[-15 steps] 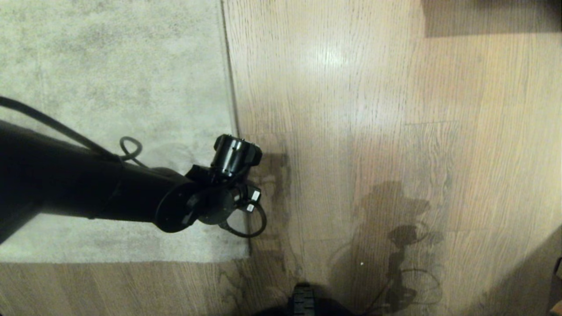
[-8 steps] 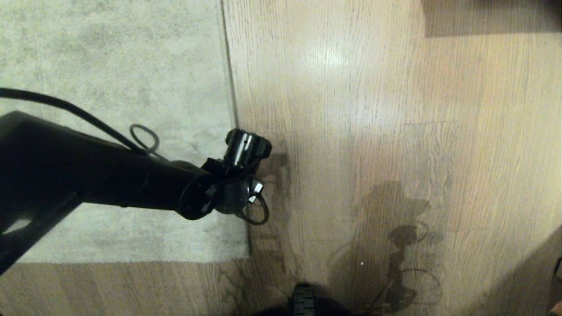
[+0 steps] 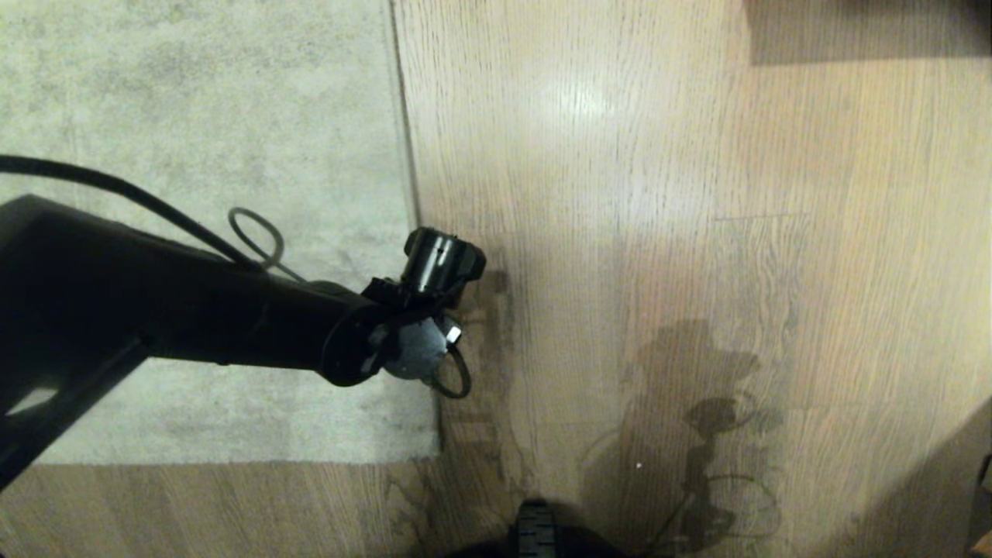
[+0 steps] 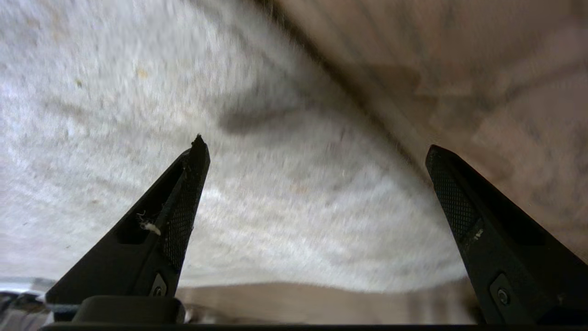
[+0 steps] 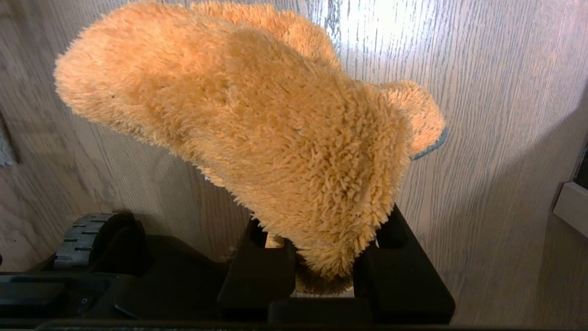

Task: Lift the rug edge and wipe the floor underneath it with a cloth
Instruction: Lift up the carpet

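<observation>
The pale grey-beige rug lies flat at the left, and the rug edge runs straight toward me to a near corner. The oak-look floor fills the right. My left arm's wrist hangs over that edge and hides the fingers in the head view. In the left wrist view the left gripper is open wide just above the rug. One fingertip is over the pile, the other near the rug edge. My right gripper is shut on the fluffy orange-yellow cloth, held above the floor.
The robot base's wheel sits at the near edge of the head view, and a wheel shows in the right wrist view. A dark shape lies at the far right. A pale block shows at the right wrist view's side.
My left arm has slid a little to the right, toward the rug's edge, and its wrist has turned. The rug still lies flat.
</observation>
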